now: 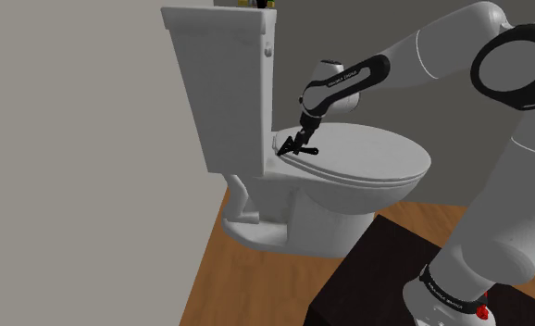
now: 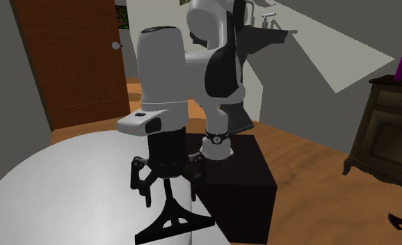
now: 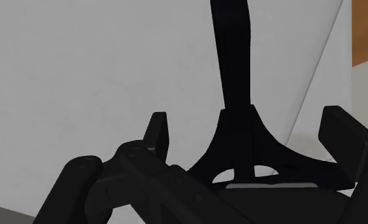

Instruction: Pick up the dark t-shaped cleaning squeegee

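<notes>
Your all-black two-finger hand (image 3: pixel 246 121) is spread wide. Its fingers stand on either side of the squeegee and neither one touches it, so nothing is held yet.

Going down in size, the white arm with dark joints (image 1: pixel 441 46) reaches from the dark box stand (image 1: pixel 377 269) over a white toilet (image 1: pixel 284 199) with a tall tank (image 1: pixel 219 83). The toilet's smooth white closed lid (image 1: pixel 367 157) serves as your worktop.

The dark T-shaped cleaning squeegee (image 3: pixel 235 63) lies on that lid. In the shoulder view it sits at about nine o'clock on the lid, close beside the tank. In the wrist view its slim handle runs away from the hand toward twelve o'clock. The flared neck and crossbar sit low between the fingers.

What could go wrong, as I judge it:
- The squeegee is thin and lies flat on a slick, gently domed lid. If you close too high, you will pinch air or only skim it.
- If you go lower, the fingertips could hit the lid.
- One finger may land first and push the squeegee sideways toward the tank instead of clamping it.
- If you grip on the flared neck, the taper could squeeze the squeegee out of the hand.
- The crossbar's weight may swing it as you lift.
</notes>
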`<control>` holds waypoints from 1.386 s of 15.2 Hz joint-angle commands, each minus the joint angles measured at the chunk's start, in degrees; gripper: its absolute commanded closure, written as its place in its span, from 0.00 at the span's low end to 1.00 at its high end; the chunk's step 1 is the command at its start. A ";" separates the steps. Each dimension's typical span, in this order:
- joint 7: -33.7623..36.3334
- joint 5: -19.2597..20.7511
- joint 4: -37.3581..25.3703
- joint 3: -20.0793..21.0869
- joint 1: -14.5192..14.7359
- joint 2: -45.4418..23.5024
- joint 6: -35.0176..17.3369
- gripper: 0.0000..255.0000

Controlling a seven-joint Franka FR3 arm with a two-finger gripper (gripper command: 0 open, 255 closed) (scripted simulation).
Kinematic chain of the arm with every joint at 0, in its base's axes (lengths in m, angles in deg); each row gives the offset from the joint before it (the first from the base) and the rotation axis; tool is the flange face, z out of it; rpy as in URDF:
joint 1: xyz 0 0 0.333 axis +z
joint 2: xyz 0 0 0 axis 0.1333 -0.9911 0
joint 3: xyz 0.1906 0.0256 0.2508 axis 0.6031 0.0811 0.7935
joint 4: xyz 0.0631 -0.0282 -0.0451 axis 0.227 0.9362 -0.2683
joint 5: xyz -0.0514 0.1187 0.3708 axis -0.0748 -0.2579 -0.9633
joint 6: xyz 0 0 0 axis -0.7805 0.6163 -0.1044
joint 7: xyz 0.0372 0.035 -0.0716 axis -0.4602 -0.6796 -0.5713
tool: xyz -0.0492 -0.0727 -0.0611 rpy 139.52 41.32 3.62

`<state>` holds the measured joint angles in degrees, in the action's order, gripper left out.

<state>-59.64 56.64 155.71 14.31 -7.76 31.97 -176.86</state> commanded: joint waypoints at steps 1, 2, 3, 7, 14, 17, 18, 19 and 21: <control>0.03 -0.09 0.15 0.07 0.06 -0.24 -0.43 0.00; 0.03 -0.10 0.14 0.08 0.06 -0.27 -0.45 1.00; 0.02 -0.11 0.07 0.07 0.06 -0.31 -0.42 1.00; 0.06 -0.18 0.34 0.13 0.11 -0.44 -0.82 1.00; 0.57 0.52 -0.86 -0.05 0.13 0.94 1.70 1.00; 1.06 1.07 -1.99 -0.11 0.16 2.02 3.86 1.00; 1.22 1.23 -2.39 -0.12 0.17 2.36 4.58 1.00; 1.37 1.40 -2.80 -0.13 0.18 2.68 5.30 1.00; 1.65 1.70 -3.66 -0.15 0.19 3.30 6.75 1.00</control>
<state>-58.03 58.21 152.39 14.20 -7.54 34.95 -170.80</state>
